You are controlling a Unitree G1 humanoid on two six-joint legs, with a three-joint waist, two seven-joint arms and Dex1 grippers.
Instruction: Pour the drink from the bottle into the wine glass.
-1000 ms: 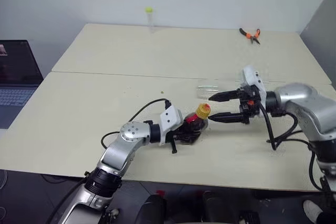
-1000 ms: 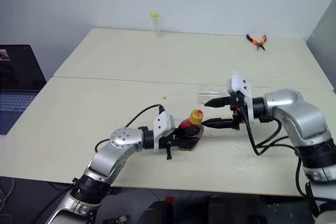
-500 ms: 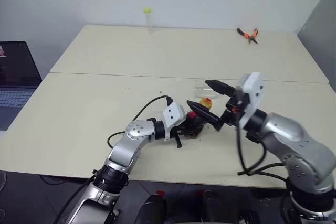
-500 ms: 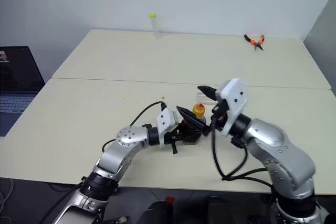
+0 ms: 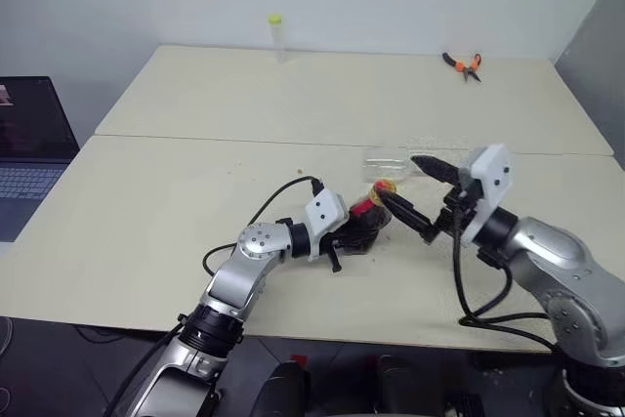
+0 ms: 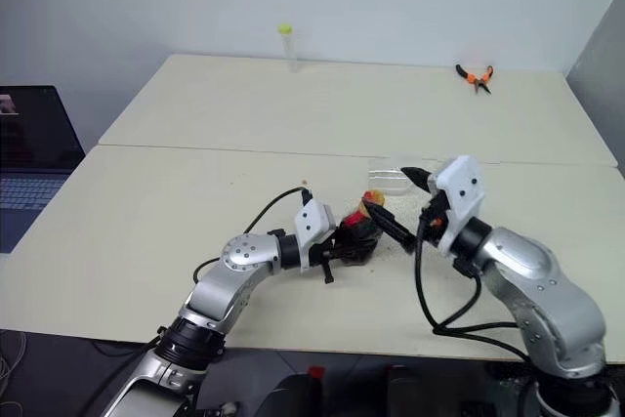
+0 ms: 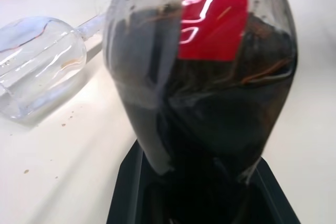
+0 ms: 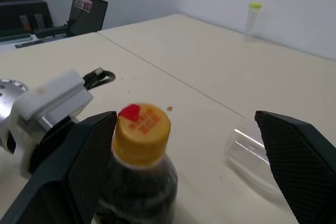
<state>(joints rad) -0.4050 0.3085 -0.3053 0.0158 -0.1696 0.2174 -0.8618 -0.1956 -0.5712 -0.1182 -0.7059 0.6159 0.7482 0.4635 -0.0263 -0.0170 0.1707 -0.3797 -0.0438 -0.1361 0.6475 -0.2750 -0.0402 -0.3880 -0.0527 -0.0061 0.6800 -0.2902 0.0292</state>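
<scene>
Left eye view: left pincer [image 5: 359, 233] is clenched on the bottle [image 5: 366, 225], which stands upright on the counter [image 5: 195, 124], long axis vertical, yellow cap [image 5: 382, 188] on top. Right pincer [image 5: 415, 195] is released, fingers spread wide and level, pointing at the bottle from the far side from the left arm; its lower finger is just beside the cap. The wine glass [image 5: 389, 160] lies on its side just behind the bottle, not upright.

Right eye view: same layout. The cap sits right at the tip of the right pincer's lower finger; cannot tell if they touch. Right arm is the free one and nearest to the cap.

Left wrist view: bottle fills the gap between the fingers, dark drink [image 7: 210, 124] up to the red label [image 7: 212, 14]. Glass bowl lies beside the bottle, stem pointing behind it.

Right wrist view: cap [image 8: 143, 125] is between the two spread fingers [image 8: 79, 156] but much nearer one of them, off centre. Judgement: cap must come off first, so the pincer needs to shift sideways to centre on it. The glass also needs standing up before pouring.
</scene>
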